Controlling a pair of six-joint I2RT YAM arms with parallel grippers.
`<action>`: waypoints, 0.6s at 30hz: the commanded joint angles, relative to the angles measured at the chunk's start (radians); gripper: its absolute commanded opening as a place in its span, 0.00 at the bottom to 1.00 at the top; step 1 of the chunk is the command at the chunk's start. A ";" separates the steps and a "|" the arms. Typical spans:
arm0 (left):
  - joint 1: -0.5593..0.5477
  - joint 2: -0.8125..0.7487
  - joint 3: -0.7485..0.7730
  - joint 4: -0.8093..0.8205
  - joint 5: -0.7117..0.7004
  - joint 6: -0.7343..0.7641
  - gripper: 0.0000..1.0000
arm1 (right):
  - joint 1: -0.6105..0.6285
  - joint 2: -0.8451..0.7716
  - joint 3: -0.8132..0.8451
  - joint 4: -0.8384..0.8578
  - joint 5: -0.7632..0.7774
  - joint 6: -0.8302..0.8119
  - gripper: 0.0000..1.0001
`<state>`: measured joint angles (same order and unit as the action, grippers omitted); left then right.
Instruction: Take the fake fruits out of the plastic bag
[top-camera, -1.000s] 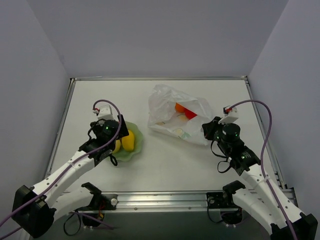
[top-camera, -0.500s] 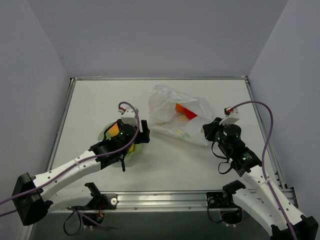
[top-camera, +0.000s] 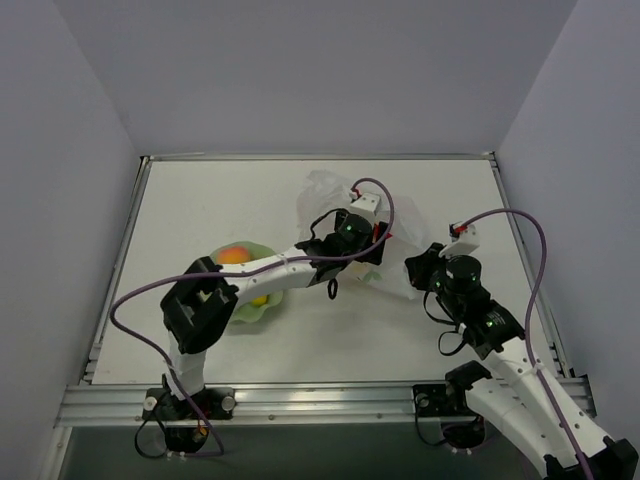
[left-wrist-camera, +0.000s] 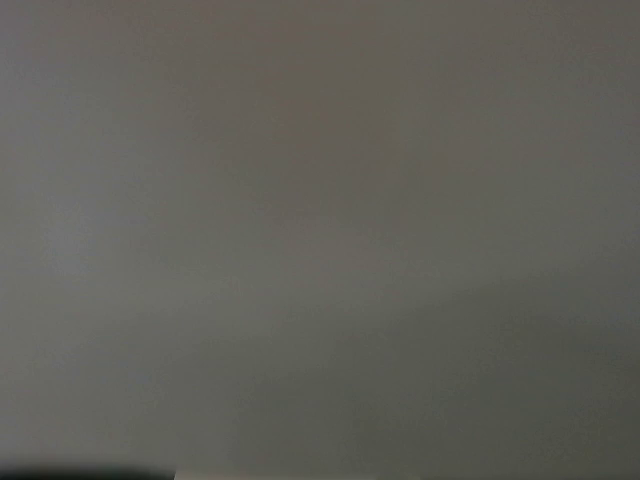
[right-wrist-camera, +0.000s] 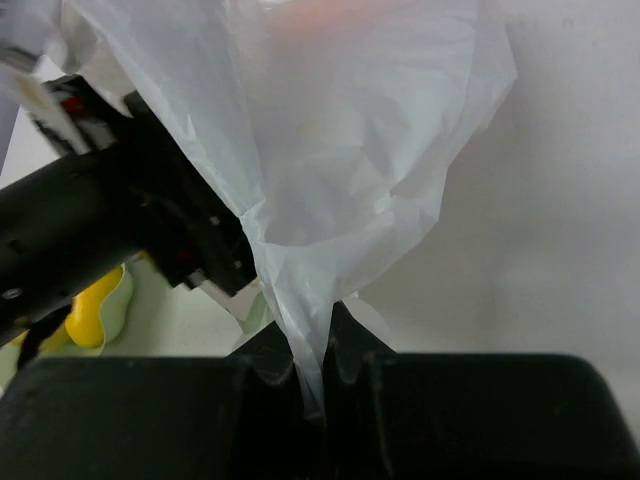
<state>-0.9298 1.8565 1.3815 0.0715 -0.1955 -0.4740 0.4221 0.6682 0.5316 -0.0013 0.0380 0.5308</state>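
My right end effector (right-wrist-camera: 315, 365) pinching a gathered corner of the plastic bag (right-wrist-camera: 340, 150), bag lying on the surface (top-camera: 200, 200), long axis running far-left to near-right, my left end effector (top-camera: 368, 243) over its middle, spread or closed I cannot tell, orange fruit (top-camera: 234, 255) and yellow fruit (top-camera: 259, 299) in the green bowl (top-camera: 248, 313)

Translucent white plastic bag (right-wrist-camera: 340, 150), faintly orange-tinted inside, beside a pale green bowl (top-camera: 240, 314) holding an orange-peach fruit (top-camera: 234, 255) and a yellow fruit (right-wrist-camera: 85, 305). Black-and-white robot arms (top-camera: 520, 372) trail purple cables (top-camera: 543, 250) over a white table (top-camera: 200, 200).
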 joint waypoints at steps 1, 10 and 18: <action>-0.006 0.078 0.131 0.028 -0.013 0.041 0.69 | 0.010 -0.035 0.037 -0.074 0.043 0.028 0.00; -0.015 0.265 0.251 0.154 -0.096 0.032 0.97 | 0.018 -0.059 0.073 -0.155 0.085 0.008 0.00; -0.007 0.443 0.401 0.249 -0.148 0.040 0.94 | 0.023 -0.065 0.068 -0.111 0.019 -0.006 0.00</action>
<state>-0.9386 2.2677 1.7012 0.2379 -0.3077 -0.4393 0.4355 0.6113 0.5705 -0.1455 0.0895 0.5369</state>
